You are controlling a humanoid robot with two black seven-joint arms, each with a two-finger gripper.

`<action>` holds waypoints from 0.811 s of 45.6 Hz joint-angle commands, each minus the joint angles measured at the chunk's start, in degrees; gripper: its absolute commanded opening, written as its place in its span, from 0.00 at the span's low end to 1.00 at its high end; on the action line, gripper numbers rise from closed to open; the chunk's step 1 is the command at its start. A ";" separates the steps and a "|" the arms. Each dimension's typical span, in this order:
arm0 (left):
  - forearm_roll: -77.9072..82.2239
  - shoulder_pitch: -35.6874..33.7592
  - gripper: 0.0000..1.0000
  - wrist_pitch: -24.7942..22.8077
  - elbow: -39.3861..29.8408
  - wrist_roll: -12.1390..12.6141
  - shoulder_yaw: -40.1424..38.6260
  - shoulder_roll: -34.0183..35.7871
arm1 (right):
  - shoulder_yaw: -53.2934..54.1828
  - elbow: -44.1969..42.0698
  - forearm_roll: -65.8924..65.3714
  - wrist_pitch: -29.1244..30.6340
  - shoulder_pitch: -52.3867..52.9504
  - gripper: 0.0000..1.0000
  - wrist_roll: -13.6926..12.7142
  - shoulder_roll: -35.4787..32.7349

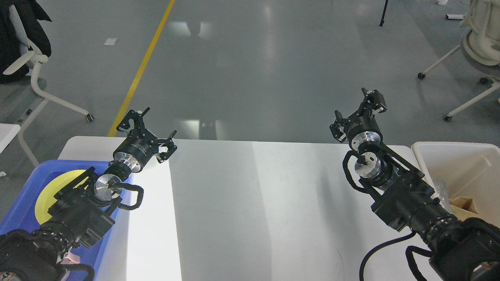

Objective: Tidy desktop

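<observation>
Glossy grey floor under overhead light

A yellow line [142,66] runs diagonally across the grey floor [254,70] at upper left; a white wheeled chair [35,78] stands at far left, another pale chair [474,50] at upper right, with soft light reflections at top centre.

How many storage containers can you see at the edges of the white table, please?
2. A blue plastic tray at the left edge, holding a yellow round plate, and a cream-white rectangular bin at the right edge. Both are partly cropped or covered by the arms, so more may be hidden.
</observation>
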 commanded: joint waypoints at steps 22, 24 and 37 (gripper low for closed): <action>0.00 0.01 0.99 0.00 -0.01 0.01 0.00 0.02 | 0.37 -0.15 0.51 -0.27 -1.58 1.00 0.68 -0.89; 0.00 0.01 0.99 0.00 -0.01 0.01 0.00 0.02 | 0.37 -0.15 0.51 -0.27 -1.67 1.00 0.68 -0.89; 0.00 0.01 0.99 0.00 -0.01 0.01 0.00 0.02 | 0.55 -0.23 0.69 -0.27 -2.20 1.00 0.68 -0.80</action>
